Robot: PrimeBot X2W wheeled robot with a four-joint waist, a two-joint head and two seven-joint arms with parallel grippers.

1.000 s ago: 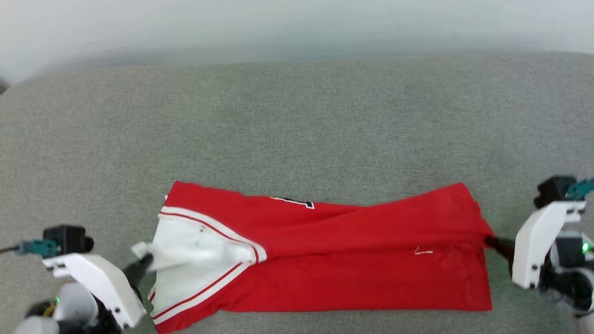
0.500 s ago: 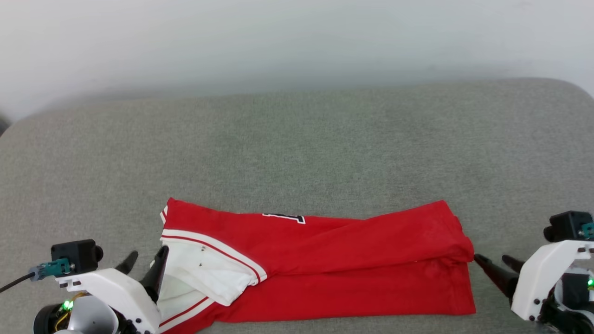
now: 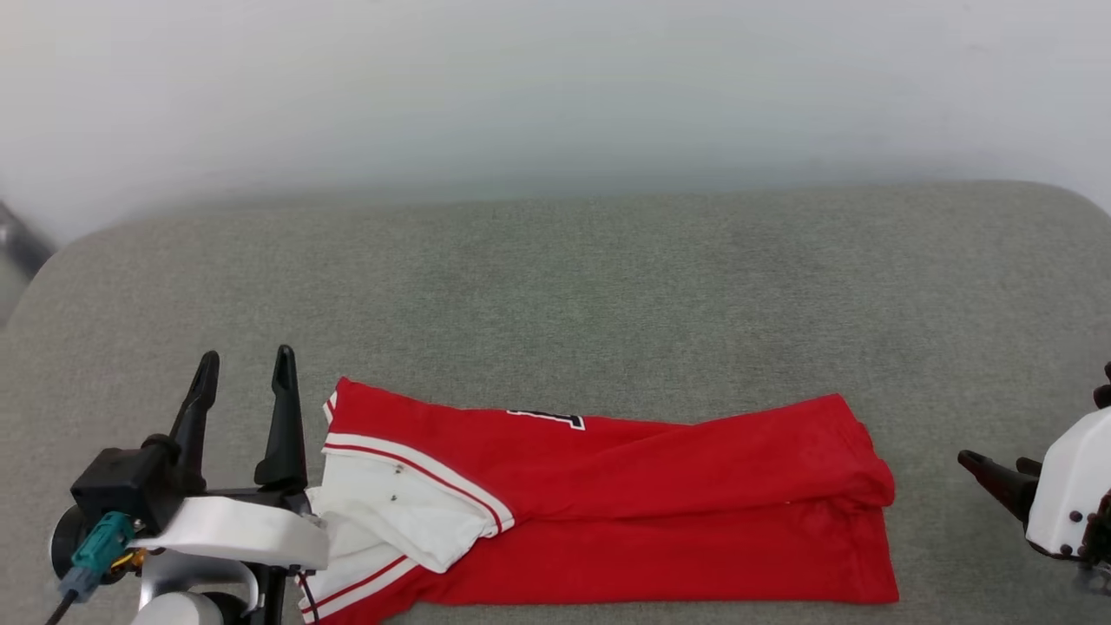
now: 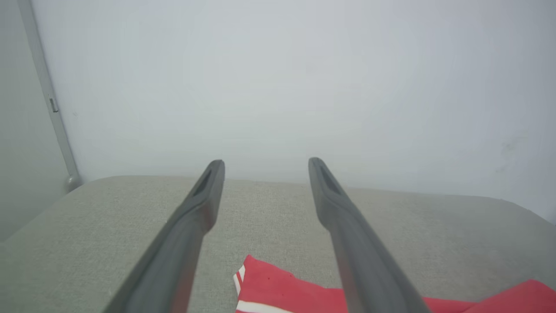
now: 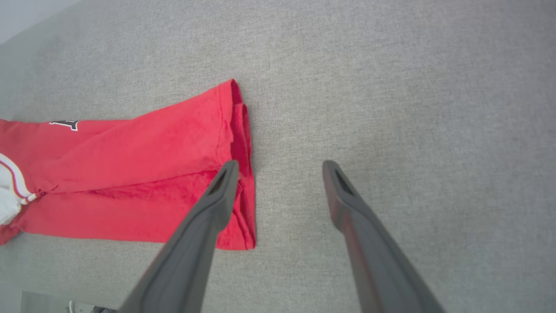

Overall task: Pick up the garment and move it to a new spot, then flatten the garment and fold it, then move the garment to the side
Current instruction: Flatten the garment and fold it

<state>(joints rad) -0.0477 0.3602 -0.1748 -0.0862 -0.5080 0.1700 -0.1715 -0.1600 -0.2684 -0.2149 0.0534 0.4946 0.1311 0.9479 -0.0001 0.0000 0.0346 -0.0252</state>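
Note:
The garment (image 3: 625, 512) is a bright red T-shirt lying folded into a long band near the front of the grey padded surface. Its white sleeve with striped trim (image 3: 408, 512) is at the left end, and a bit of dark lettering (image 3: 547, 418) peeks out at the far edge. My left gripper (image 3: 246, 360) stands open just left of the sleeve, fingers pointing away and clear of the cloth. The left wrist view has the left gripper (image 4: 266, 164) above the shirt's corner (image 4: 278, 289). My right gripper (image 3: 994, 464) is open beside the hem end. In the right wrist view the right gripper (image 5: 280, 167) holds nothing, with the garment (image 5: 143, 174) to its left.
The grey upholstered surface (image 3: 608, 286) stretches wide behind the shirt and ends at a pale wall (image 3: 555, 87). Its far corners are rounded. A thin metal strip (image 4: 52, 113) runs up the wall at the left.
Both grippers went from shut on the shirt's ends to open and let go. The left one rose with fingers up, and the right drew back right. The sleeve dropped flat. The camera tilted up.

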